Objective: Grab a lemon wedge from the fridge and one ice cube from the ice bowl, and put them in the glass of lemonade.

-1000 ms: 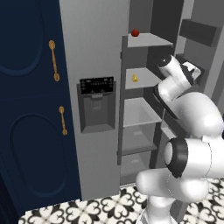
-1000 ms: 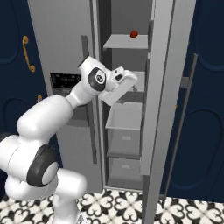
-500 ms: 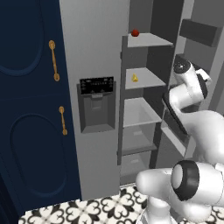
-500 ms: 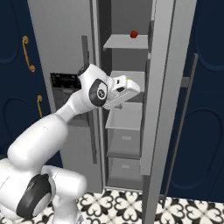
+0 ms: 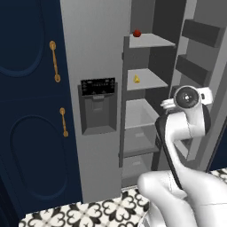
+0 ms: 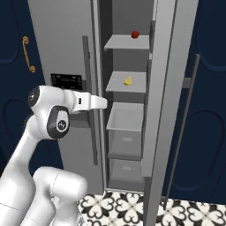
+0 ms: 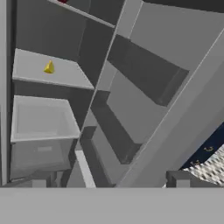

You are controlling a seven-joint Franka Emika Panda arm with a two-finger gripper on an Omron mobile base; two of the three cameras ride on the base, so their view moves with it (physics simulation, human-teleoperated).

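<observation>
Steel fridge [image 5: 97, 66] is standing with its right door swung open, flat grey shelves showing inside. The lemon wedge [image 5: 136, 79], a small bright yellow pointed piece, is sitting on the second shelf, below a round red fruit [image 5: 137, 33]. The gripper [image 7: 107, 181] is hovering well short of it, fingers spread wide, holding nothing.

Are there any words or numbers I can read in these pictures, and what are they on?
None can be read.
The black panel on the fridge door, above the dispenser recess, has tiny pale marks: too small and blurred to read.
The shelves, lemon wedge and red fruit carry no writing.
</observation>
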